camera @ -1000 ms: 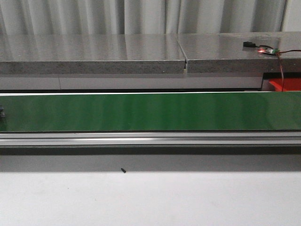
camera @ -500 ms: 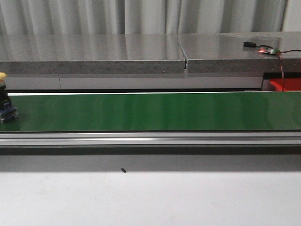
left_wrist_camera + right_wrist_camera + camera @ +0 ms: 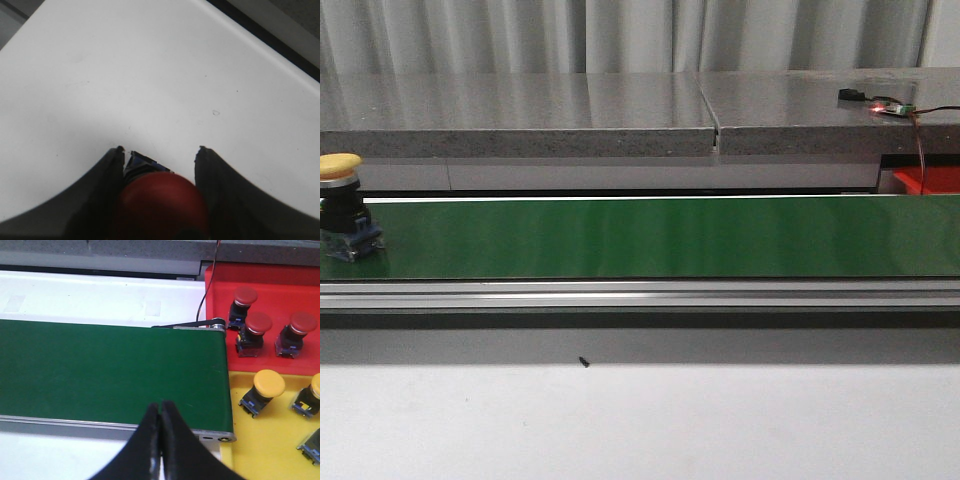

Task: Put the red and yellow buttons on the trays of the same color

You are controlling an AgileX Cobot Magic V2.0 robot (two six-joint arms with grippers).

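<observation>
A yellow button [image 3: 340, 205] is now riding fully into view at the belt's [image 3: 640, 236] left end, awaiting pickup. The left gripper [image 3: 159, 159] is pinching a red button [image 3: 162, 200]; the right gripper [image 3: 160, 409] is pressed together near the trays [image 3: 270, 280].

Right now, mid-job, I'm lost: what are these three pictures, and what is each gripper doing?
You are driving a two-armed robot beside a green conveyor belt. The front view looks forward over the belt; a yellow button stands at its left end. The other two pictures come from cameras on the wrists. The left gripper is over a white table and is shut on a red button. The right gripper is shut and empty, over the belt's end. Beside that end sit a red tray with three red buttons and a yellow tray with yellow ones.
</observation>
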